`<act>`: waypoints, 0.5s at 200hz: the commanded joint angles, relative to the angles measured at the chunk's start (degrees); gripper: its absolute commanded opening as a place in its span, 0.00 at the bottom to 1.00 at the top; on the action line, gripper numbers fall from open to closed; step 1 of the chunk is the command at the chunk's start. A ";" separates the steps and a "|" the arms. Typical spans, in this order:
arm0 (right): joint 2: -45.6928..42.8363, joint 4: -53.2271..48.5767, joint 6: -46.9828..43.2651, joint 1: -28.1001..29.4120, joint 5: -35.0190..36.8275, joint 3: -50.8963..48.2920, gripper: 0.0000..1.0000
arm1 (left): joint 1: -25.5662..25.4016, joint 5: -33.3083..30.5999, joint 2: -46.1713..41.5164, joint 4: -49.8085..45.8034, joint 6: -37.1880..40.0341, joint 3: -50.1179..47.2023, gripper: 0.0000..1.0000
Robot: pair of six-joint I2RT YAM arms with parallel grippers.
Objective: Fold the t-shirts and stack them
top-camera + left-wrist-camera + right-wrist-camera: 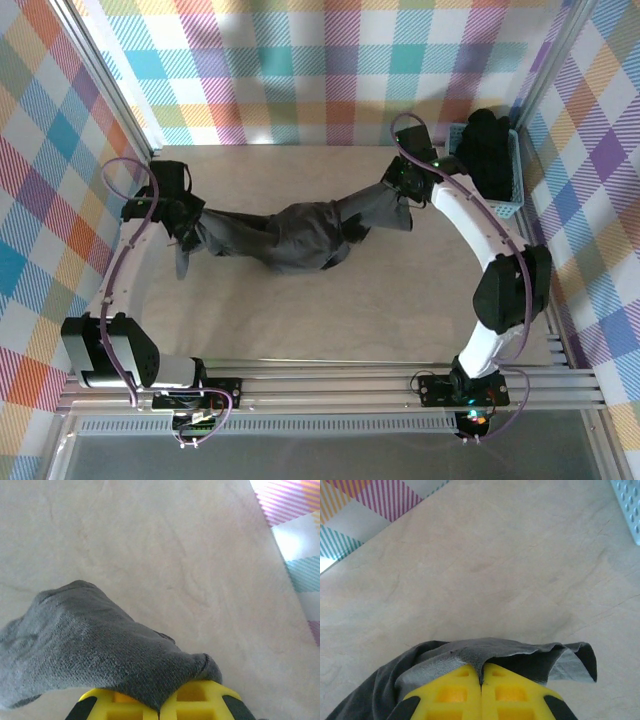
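A black t-shirt point(300, 235) hangs stretched between both arms above the table, sagging in a bunched lump at its middle. My left gripper point(185, 222) is shut on its left end; in the left wrist view the grey-black fabric point(95, 655) runs into the closed yellow fingers point(200, 700). My right gripper point(400, 200) is shut on the right end, and the right wrist view has the cloth point(485, 655) pinched between the closed yellow fingers point(510, 695). More black t-shirts point(488, 150) lie piled in the basket at the back right.
A light blue lattice basket point(512, 205) stands against the right wall at the back; its corner point(627, 505) shows in the right wrist view. The pale wooden table point(300, 320) stretches bare in front of the shirt. Plaid walls close in on three sides.
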 commanded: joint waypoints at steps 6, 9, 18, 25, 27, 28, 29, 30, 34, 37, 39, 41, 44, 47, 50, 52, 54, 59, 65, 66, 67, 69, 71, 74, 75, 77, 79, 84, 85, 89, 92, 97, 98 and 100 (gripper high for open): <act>-1.40 1.05 -2.77 -0.57 3.03 2.32 0.00 | 0.85 2.98 2.99 5.69 2.51 2.55 0.00; -1.35 1.05 -2.68 -0.71 3.08 2.40 0.00 | 0.93 4.00 3.82 6.29 2.74 2.79 0.00; -1.30 0.88 -2.23 -1.27 3.46 2.51 0.00 | 0.92 5.63 6.56 6.05 3.06 4.86 0.00; -1.29 1.13 -2.09 -1.43 3.56 2.38 0.00 | 0.90 6.75 9.20 5.84 3.67 6.80 0.00; -1.29 1.23 -2.09 -1.53 3.60 2.34 0.00 | 0.89 7.02 9.89 6.02 3.84 7.18 0.00; -1.23 1.23 -2.09 -1.62 3.58 2.33 0.00 | 0.89 7.20 10.20 6.08 3.96 7.35 0.00; -1.20 1.27 -2.09 -1.62 3.57 2.33 0.00 | 0.89 7.37 10.53 6.20 4.06 7.47 0.00; -1.18 1.25 -2.09 -1.66 3.56 2.32 0.00 | 0.89 7.46 10.87 6.26 4.15 7.67 0.00; -0.98 0.92 -1.97 -1.77 3.70 2.39 0.00 | 0.89 8.12 12.11 6.94 4.41 8.21 0.00; -0.77 0.58 -1.81 -1.88 3.65 2.53 0.00 | 0.89 8.45 13.00 7.30 4.58 8.60 0.00; -0.63 0.32 -1.72 -1.99 3.54 2.55 0.00 | 0.89 8.79 13.57 7.59 4.62 8.82 0.00; -0.53 0.04 -1.60 -2.13 3.47 2.58 0.00 | 0.89 9.11 14.10 8.02 4.67 8.98 0.00; -0.27 -0.39 -1.46 -2.34 3.11 2.59 0.00 | 0.90 9.96 14.94 8.90 4.99 9.11 0.00; -0.07 -0.63 -1.40 -2.48 2.78 2.59 0.00 | 0.89 11.00 15.54 10.05 5.30 9.22 0.01; 0.08 -0.88 -1.35 -2.65 2.44 2.44 0.00 | 0.89 12.17 16.54 11.14 5.67 9.33 0.04; 0.13 -1.03 -1.34 -2.82 2.31 2.38 0.00 | 0.89 13.10 17.09 11.72 5.88 9.39 0.06; 0.26 -1.09 -1.35 -2.93 2.21 2.29 0.00 | 0.89 13.88 17.69 12.30 5.95 9.56 0.09; 0.47 -1.40 -1.33 -3.14 1.80 2.01 0.00 | 0.81 15.71 19.00 13.21 6.24 10.20 0.19; 0.71 -1.70 -1.35 -3.56 1.28 1.74 0.00 | 0.29 17.13 20.33 13.07 6.70 11.20 0.42; 0.74 -1.77 -1.37 -3.60 1.19 1.72 0.00 | 0.15 17.22 20.60 12.81 6.75 11.42 0.46; 0.80 -1.85 -1.38 -3.71 1.10 1.72 0.00 | 0.04 17.26 20.74 12.60 6.82 11.71 0.49; 0.88 -1.91 -1.39 -3.77 0.83 1.58 0.00 | -0.27 17.12 21.12 12.00 6.96 12.16 0.55; 0.95 -2.08 -1.43 -3.96 0.59 1.48 0.00 | -0.54 16.78 21.44 11.21 7.17 12.65 0.59; 1.16 -2.29 -1.52 -4.15 0.29 1.37 0.00 | -1.09 16.27 21.77 9.92 7.46 13.45 0.64; 1.18 -2.42 -1.54 -4.20 0.12 1.36 0.00 | -1.28 16.00 21.85 9.48 7.66 13.73 0.65; 1.31 -2.67 -1.56 -4.37 -0.20 1.36 0.00 | -1.76 15.33 22.02 8.60 8.02 14.10 0.68; 1.50 -2.89 -1.56 -4.48 -0.39 1.36 0.00 | -2.25 14.77 22.08 7.72 8.25 14.45 0.69; 1.92 -3.76 -1.59 -4.78 -0.86 1.31 0.00 | -3.65 13.27 22.04 5.48 8.92 15.06 0.71; 2.00 -3.90 -1.58 -4.83 -0.98 1.29 0.00 | -3.93 12.78 21.98 5.02 9.00 15.15 0.71; 2.22 -4.34 -1.63 -5.07 -1.57 1.15 0.00 | -5.06 11.03 21.74 2.88 9.07 15.32 0.71; 2.34 -4.40 -1.84 -5.27 -2.07 0.91 0.00 | -5.94 9.96 21.52 1.22 8.94 15.33 0.71; 2.61 -4.41 -2.12 -5.63 -3.26 0.49 0.00 | -7.14 8.93 21.00 -0.98 8.46 14.82 0.70; 2.66 -4.44 -2.15 -5.69 -3.50 0.44 0.00 | -7.43 8.85 20.89 -1.33 8.38 14.64 0.70; 2.69 -4.52 -2.22 -5.84 -3.83 0.23 0.00 | -8.04 8.80 20.57 -1.88 8.18 14.24 0.69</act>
